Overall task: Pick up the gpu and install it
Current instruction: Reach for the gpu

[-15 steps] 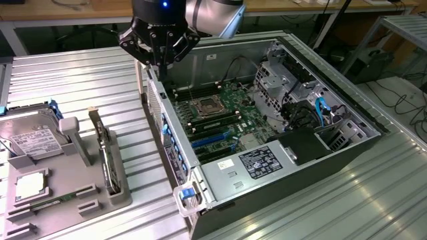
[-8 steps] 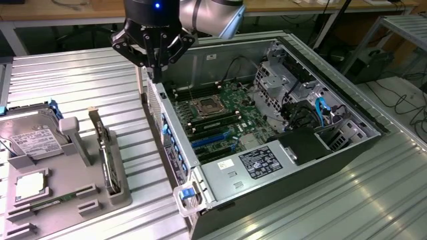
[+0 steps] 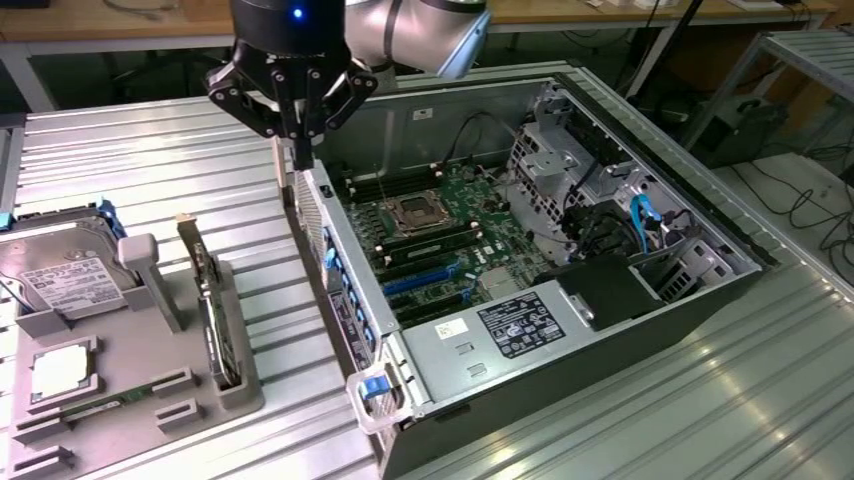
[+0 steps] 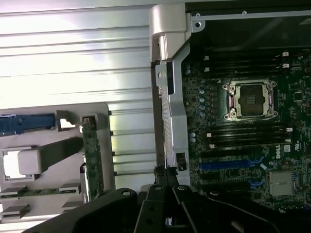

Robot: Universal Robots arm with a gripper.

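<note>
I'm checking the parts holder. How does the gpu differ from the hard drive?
Shape and colour: the gpu is a thin green card, the hard drive a silver box with a white label. Pose: the gpu stands on edge, the hard drive shows its broad face up. Both sit in the gray holder.

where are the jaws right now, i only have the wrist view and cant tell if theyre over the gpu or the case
Observer: In the exterior view the jaws hang just above the far end of the open computer case's rear wall, well clear of the gpu.
Operator: are they holding anything
Observer: No. The jaws are shut, with nothing between them.
Operator: whats next to the gpu on that grey holder
Observer: A silver hard drive with a white label sits on the grey holder, to the exterior view's left of the gpu.
</note>
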